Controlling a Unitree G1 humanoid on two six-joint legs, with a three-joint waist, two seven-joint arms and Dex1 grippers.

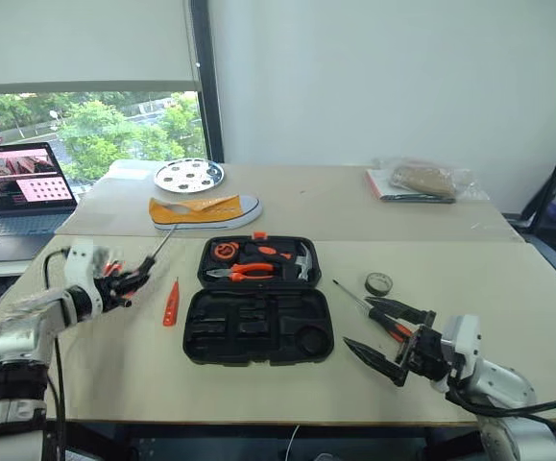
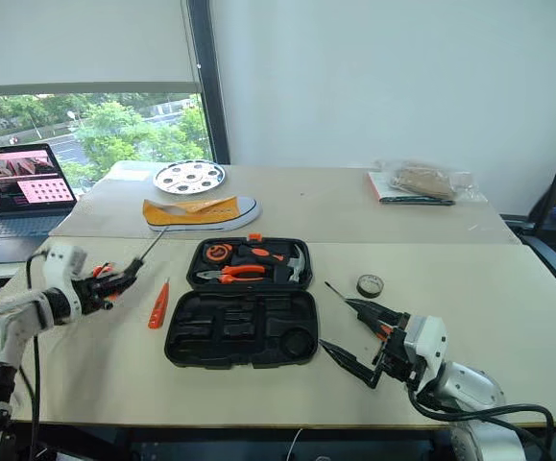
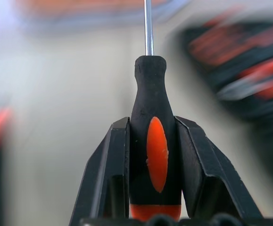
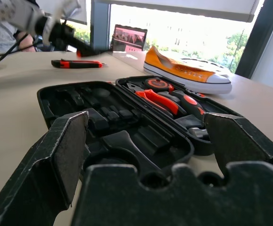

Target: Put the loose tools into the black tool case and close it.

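From my remote station I list, by size: the tan table (image 1: 508,317), with a second table behind it by the window; on that rear one a yellow canvas shoe (image 1: 204,210), a perforated round metal plate (image 1: 188,175) and a clear bag of papers (image 1: 422,181); off to my left a laptop (image 1: 18,187) with its screen lit. The black tool case (image 1: 258,300) lies open flat at the middle of the near table, the far half holding orange-handled pliers (image 1: 249,272), a hammer (image 1: 303,260) and an orange round item I cannot identify, the near half showing bare recesses. My left gripper (image 1: 135,280) hangs above the table to the left of the case, clenched on a black-and-orange screwdriver (image 3: 154,141) by the handle, shaft pointing toward the shoe. My right gripper (image 1: 385,338) hovers at the case's right, fingers spread wide and grasping nothing; it stands in front of the second screwdriver (image 1: 366,305), whose handle end is partly covered. The orange-black utility knife (image 1: 170,303) lies between the left gripper and the case. A small roll of dark tape (image 1: 378,283) sits beyond the right gripper, apart from the case. The left wrist view's background is smeared beyond reading.
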